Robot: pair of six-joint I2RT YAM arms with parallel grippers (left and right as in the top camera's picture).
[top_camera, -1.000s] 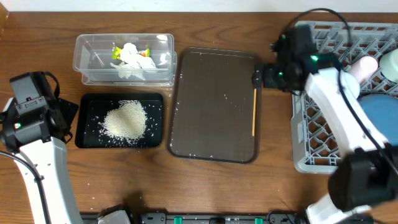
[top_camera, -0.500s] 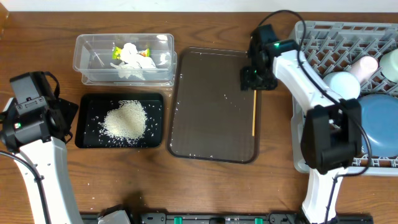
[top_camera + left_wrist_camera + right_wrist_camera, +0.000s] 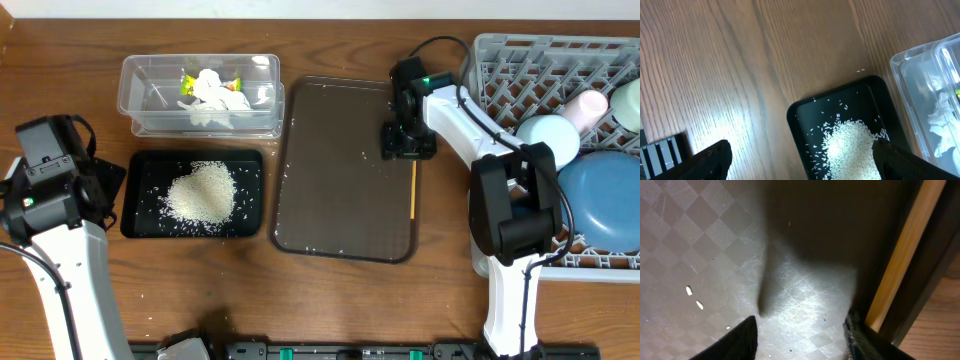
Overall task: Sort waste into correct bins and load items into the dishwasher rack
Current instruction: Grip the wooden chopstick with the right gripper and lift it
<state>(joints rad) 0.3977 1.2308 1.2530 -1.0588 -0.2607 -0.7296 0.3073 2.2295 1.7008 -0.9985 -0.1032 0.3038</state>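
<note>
Chopstick (image 3: 412, 190), thin and wooden, lies along the right edge of the brown rectangular serving tray (image 3: 340, 200). The right gripper (image 3: 800, 330) sits just left of its far end, part-open and empty. The left gripper (image 3: 800, 160) gapes wide, empty, above the bench (image 3: 715, 65) near the shallow black tray (image 3: 795, 120) of white rice (image 3: 850, 145).

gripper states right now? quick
Left gripper: open, empty.
Right gripper: open, empty; chopstick lies just beside it, not gripped.
</note>
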